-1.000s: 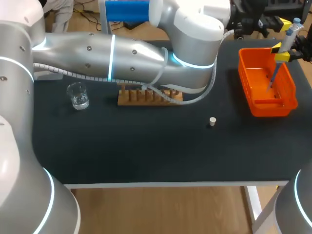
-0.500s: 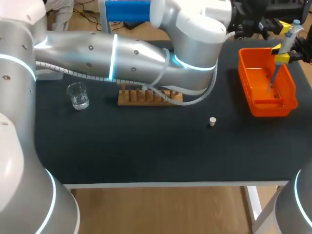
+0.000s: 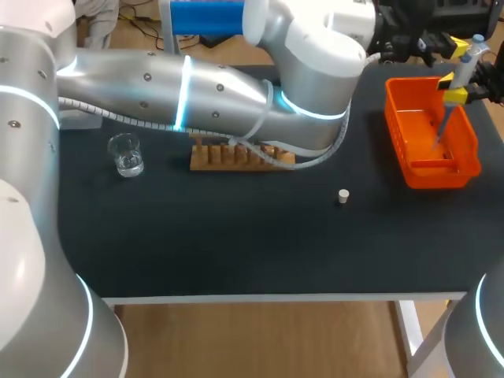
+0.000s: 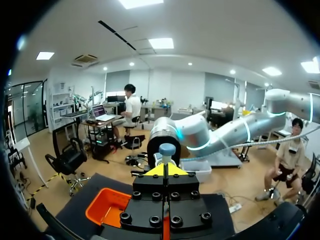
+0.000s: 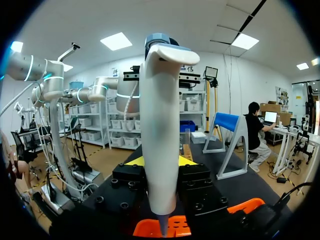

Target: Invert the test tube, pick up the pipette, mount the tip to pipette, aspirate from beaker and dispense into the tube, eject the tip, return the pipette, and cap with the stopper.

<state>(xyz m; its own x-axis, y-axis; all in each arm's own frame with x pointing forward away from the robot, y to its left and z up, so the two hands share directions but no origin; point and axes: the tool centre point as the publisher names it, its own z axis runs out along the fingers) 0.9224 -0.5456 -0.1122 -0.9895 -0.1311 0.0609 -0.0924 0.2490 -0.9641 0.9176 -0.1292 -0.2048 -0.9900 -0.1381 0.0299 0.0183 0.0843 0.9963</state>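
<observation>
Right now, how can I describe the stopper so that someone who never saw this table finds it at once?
On the black table, find the orange basket at the right end and the wooden rack near the middle. The stopper stands on bare tabletop between them, nearer the front edge. It is a small pale cylinder, alone and touching nothing.

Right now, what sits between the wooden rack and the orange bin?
Just the small white stopper, alone on the black table; the head view shows it.
</observation>
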